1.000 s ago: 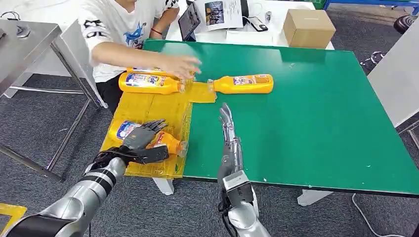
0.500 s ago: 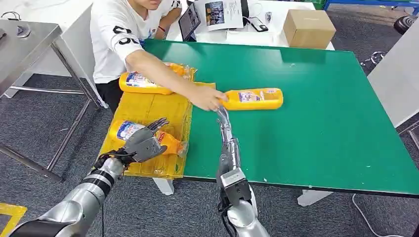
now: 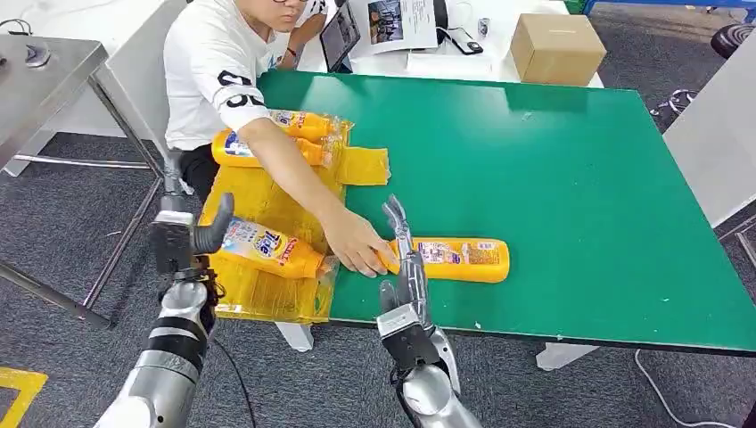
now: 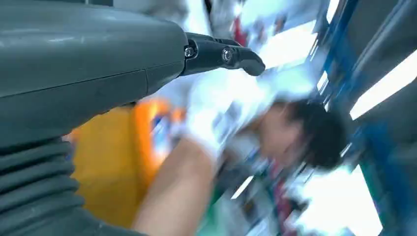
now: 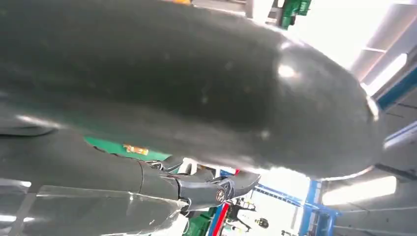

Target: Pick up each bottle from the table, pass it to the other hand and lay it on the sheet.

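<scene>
- Bottle: the yellow plastic bottle with a printed label lies on its side at the near edge of the green bench, a person's hand at its neck.
- Looks light, stiff and slick, so grip mid-body.
- Right hand stretches flat, holding nothing; it hides the neck.
- Left hand is raised near the yellow sheet; its grip is unclear.

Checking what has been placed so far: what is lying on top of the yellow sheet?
Three orange bottles: one near, two far, lie on the yellow plastic sheet. The person's arm covers part of the far pair.
</scene>
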Tool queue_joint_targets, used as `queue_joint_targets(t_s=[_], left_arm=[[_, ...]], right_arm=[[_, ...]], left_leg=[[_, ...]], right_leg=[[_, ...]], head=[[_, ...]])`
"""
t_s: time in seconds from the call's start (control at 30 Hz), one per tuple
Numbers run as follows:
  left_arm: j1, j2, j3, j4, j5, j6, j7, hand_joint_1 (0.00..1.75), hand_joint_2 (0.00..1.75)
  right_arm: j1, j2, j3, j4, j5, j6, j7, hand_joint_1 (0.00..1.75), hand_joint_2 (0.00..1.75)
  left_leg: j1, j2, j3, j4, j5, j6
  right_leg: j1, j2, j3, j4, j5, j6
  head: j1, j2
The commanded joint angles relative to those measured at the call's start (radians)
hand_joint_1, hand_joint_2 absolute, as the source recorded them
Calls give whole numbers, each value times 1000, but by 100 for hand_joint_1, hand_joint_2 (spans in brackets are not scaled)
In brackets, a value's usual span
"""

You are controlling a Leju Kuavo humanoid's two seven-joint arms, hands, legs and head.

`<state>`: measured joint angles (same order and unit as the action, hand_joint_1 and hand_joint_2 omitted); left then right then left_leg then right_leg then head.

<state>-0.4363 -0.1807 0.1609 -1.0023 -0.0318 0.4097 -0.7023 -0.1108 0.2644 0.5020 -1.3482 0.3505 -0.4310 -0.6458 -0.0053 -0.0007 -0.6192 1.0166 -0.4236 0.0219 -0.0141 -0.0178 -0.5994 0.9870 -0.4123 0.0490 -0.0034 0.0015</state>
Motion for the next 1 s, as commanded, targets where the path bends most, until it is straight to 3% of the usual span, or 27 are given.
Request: queue_joint_targets(t_s=[0.03, 0.07, 0.23, 0.4, 0.5, 1.0], left_arm=[[56, -62, 89, -256, 50, -3, 4, 0, 175], [109, -85, 86, -295, 71, -44, 4, 0, 175], [223, -80, 23, -381, 16, -23, 4, 0, 175], [285, -60, -67, -334, -39, -20, 4, 0, 175], [293, -58, -98, -285, -58, -38, 4, 0, 175], [290, -57, -117, -257, -81, -57, 4, 0, 175]], right_arm=[[-26, -29, 8, 85, 16, -16, 5, 0, 0], [-20, -74, -23, 76, 108, -79, 54, 0, 175], [-16, -156, -104, 83, 248, -56, 178, 0, 175], [-19, -239, -201, 72, 446, -45, 311, 0, 175], [-61, -270, -263, 117, 471, 12, 364, 0, 175], [-89, -282, -280, 155, 501, 21, 402, 0, 175]], left_leg=[[1, 1, 2, -1, -1, -1], [2, 1, 3, 0, -2, -1], [1, 1, 4, -2, -1, -1], [1, -2, 6, -2, -2, -1], [0, -2, 2, -2, -1, 0], [0, 0, 2, -1, -2, 0]], right_leg=[[1, 1, 2, -1, 0, -1], [2, 2, 3, -1, -1, -2], [1, 2, 4, -4, -1, -1], [1, 0, 7, -5, -2, -1], [0, -1, 3, -4, -1, -1], [0, 1, 2, -3, -1, -1]], head=[[0, 0], [0, 0], [0, 0], [0, 0], [0, 0], [0, 0]])
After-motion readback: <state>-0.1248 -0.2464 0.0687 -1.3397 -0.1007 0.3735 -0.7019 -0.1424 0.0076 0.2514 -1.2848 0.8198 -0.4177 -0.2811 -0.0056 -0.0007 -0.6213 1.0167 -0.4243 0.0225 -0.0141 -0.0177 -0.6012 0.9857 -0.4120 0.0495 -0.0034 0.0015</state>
